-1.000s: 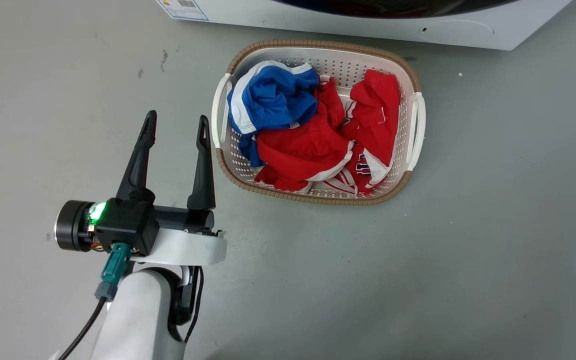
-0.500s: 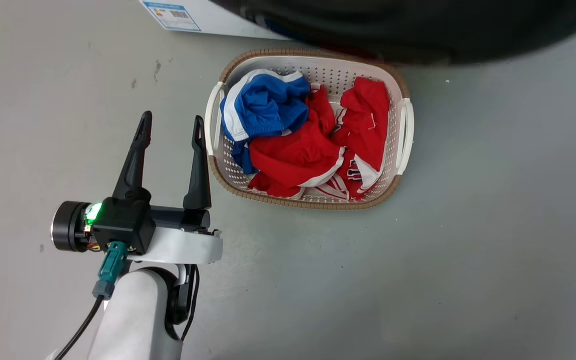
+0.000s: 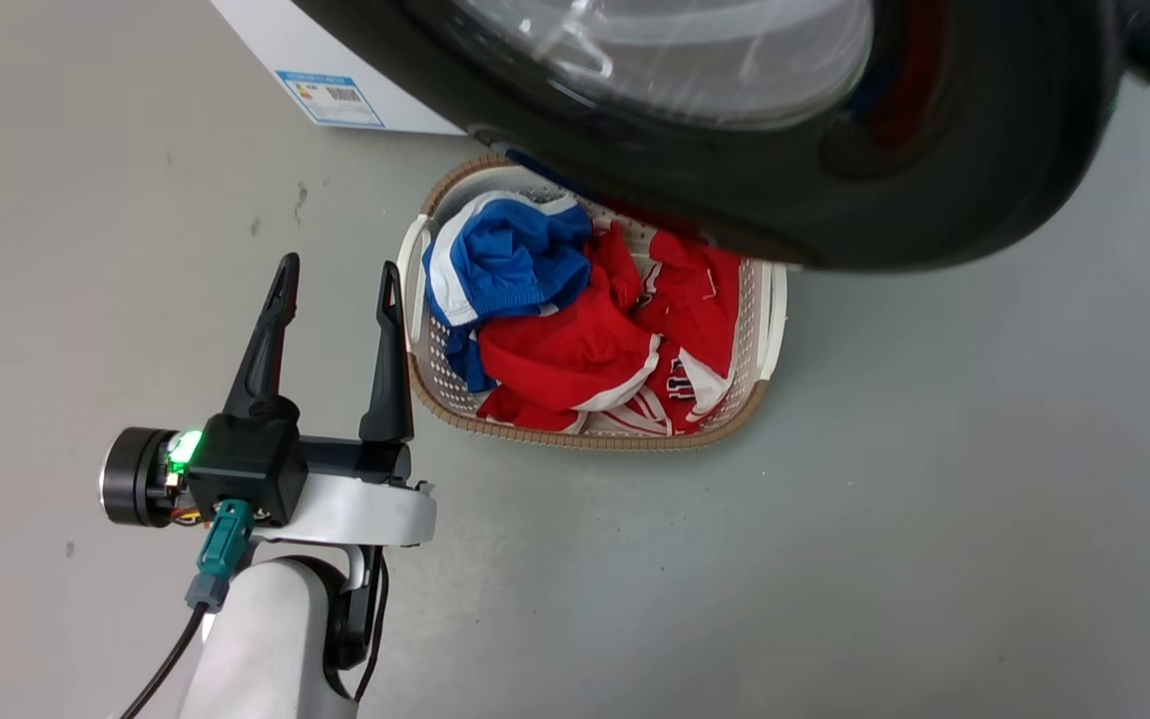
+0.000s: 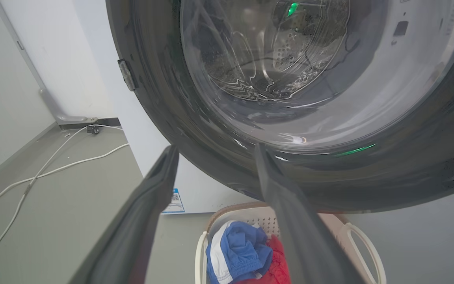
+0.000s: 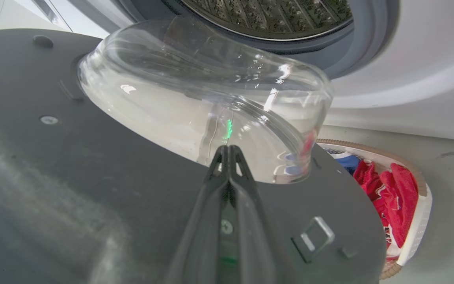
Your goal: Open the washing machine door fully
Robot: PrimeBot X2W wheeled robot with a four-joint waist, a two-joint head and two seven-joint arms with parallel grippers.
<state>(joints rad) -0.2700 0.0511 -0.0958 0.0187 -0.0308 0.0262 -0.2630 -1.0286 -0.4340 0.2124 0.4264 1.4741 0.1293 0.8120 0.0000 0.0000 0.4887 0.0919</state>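
The washing machine door (image 3: 934,180), a glossy black ring around a clear glass bowl (image 3: 675,60), stands swung out over the far end of the basket. In the right wrist view its dark inner face (image 5: 93,177) and bulging bowl (image 5: 195,98) lie before the steel drum (image 5: 274,15). My right gripper (image 5: 229,152) is shut, fingers together, tips against the inner face at the bowl's edge. My left gripper (image 3: 338,266) hangs open above the floor, left of the basket and below the door's outer face (image 4: 164,98), touching nothing.
A white basket (image 3: 585,437) with red and blue clothes sits on the floor under the door. The machine's white body (image 3: 276,50) stands at the back left. White cables (image 4: 53,169) trail along the floor by the wall. A latch hook (image 5: 313,238) juts from the door's inner face.
The door has swung out from the top of the head view and now overhangs the basket. The camera has shifted a little. My left gripper stays open in the same place.
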